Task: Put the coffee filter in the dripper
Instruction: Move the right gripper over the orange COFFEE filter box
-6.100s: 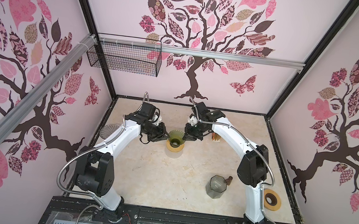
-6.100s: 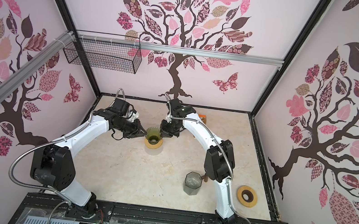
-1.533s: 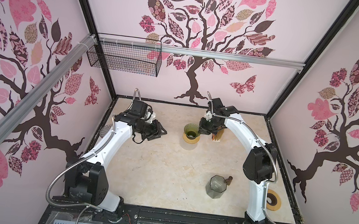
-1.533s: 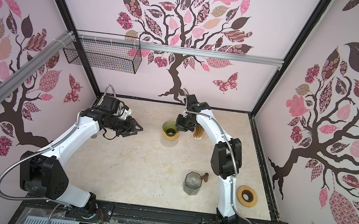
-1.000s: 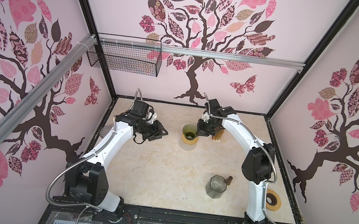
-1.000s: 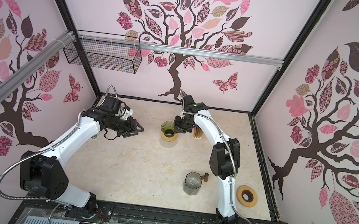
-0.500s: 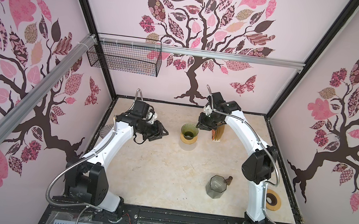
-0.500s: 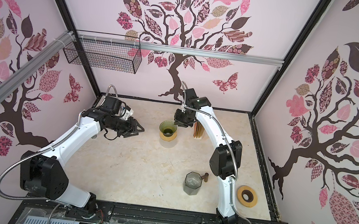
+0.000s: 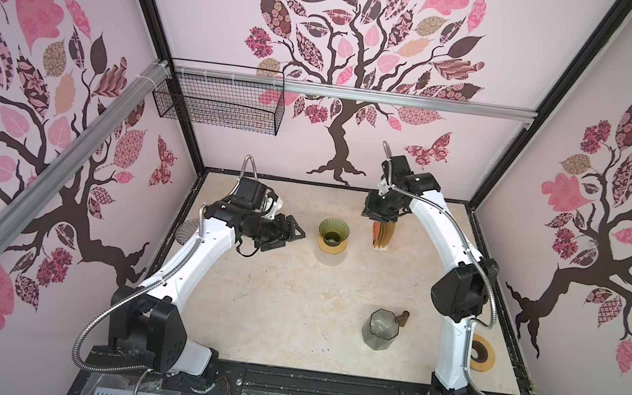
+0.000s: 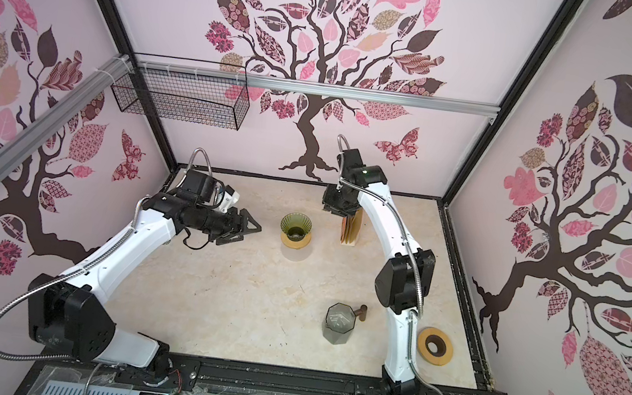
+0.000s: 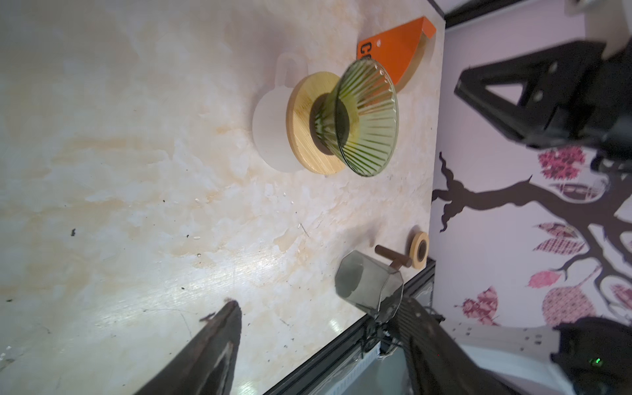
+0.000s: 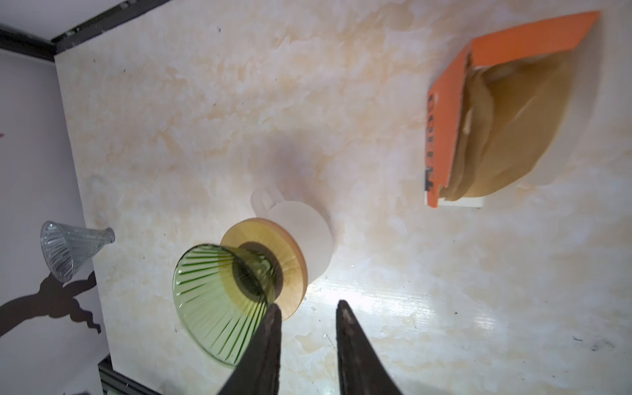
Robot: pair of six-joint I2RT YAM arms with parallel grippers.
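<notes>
The dripper [image 9: 333, 234] [image 10: 295, 230] is a green ribbed glass cone on a wooden ring, standing upright and empty on a white mug at the back middle of the table. Brown paper coffee filters [image 12: 506, 133] [image 9: 383, 235] stand in an orange holder just right of it. My right gripper [image 9: 375, 215] [image 12: 307, 304] hangs above the holder's left end, jaws a little apart with nothing between them. My left gripper [image 9: 297, 234] [image 11: 321, 304] hovers left of the dripper [image 11: 362, 116], wide open and empty.
A grey glass carafe [image 9: 381, 330] with a brown handle stands at the front right. A wooden ring [image 9: 481, 356] lies by the right arm's base. A clear glass cone [image 12: 68, 249] lies by the left wall. A wire basket [image 9: 218, 105] hangs at the back left.
My right gripper has drawn up and to the right, away from the dripper and over the filter holder, with its jaws parting slightly. My left gripper's jaws have spread much wider.
</notes>
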